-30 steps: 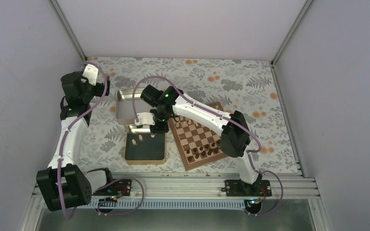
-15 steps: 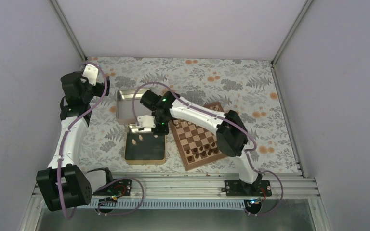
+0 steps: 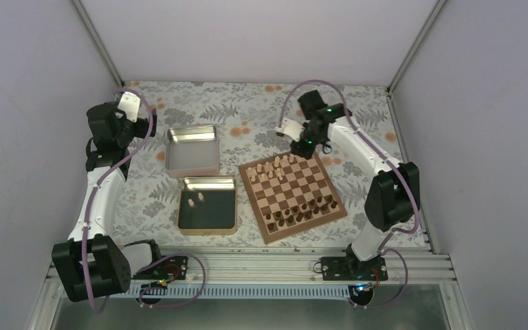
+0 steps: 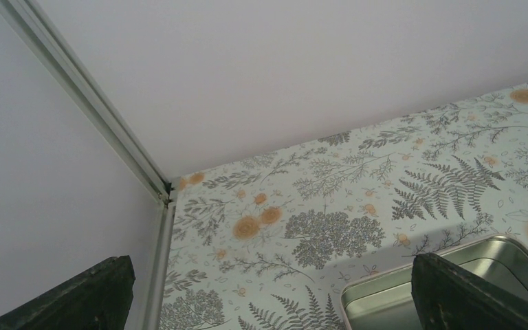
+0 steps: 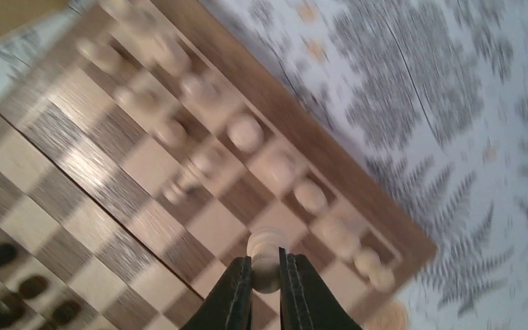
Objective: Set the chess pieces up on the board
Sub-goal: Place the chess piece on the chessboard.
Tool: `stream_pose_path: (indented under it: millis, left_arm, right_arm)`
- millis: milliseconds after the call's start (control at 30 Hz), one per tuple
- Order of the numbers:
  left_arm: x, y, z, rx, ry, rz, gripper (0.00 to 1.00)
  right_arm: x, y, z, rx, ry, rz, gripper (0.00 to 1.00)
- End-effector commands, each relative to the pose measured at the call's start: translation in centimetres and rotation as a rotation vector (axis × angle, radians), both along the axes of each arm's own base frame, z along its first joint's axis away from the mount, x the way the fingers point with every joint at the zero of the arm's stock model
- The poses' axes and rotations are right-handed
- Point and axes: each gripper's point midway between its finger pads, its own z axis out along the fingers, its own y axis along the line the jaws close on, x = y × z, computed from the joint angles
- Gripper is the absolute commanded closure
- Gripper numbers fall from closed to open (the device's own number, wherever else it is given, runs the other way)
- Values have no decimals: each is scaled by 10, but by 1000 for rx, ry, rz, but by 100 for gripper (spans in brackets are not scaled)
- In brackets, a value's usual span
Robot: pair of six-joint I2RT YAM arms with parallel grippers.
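The wooden board (image 3: 294,194) lies right of centre, turned a little. Several pale beige chess pieces (image 3: 275,166) stand along its far edge, and dark brown chessmen (image 3: 302,208) along its near edge. Two loose pale pieces (image 3: 196,199) lie in the near tin (image 3: 208,203). My right gripper (image 3: 301,149) is shut on a pale chess piece (image 5: 264,254), held above the board's far right corner (image 5: 357,227). My left gripper (image 4: 268,292) is open and empty, raised at the far left over the patterned cloth.
An empty metal tin (image 3: 192,150) sits behind the near tin; its corner shows in the left wrist view (image 4: 412,289). Enclosure walls close in on the left, back and right. An aluminium rail (image 3: 261,265) runs along the near edge.
My right arm has swung from the near tin, at the board's left, over to the board's far right corner, carrying a pale piece. The left arm has not moved.
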Motion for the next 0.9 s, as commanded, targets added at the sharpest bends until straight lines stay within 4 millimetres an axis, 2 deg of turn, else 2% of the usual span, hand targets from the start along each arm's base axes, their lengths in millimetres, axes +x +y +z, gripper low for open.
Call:
stream_pose_path:
  millis: [0,167,367,467,867]
  left_arm:
    - [-1,0,5,4,-18,-9,0]
    - [0,0,4,3,-17,-12,0]
    - [0,-1,3,2,-14,-14,0]
    - [0,-1,4,3,-17,-13,0]
    - [1,0,2,4,-11,-12,0]
  right_arm:
    - [9,-49,-14,-4,22,-93,90]
    - [16,-90,-32,-26,42,-185,90]
    - [20,-115,-56,-61,71,-240,89]
    - [25,-117,-61,-49,75,-248,90]
    - [36,-106,-69,0,103,-228,90]
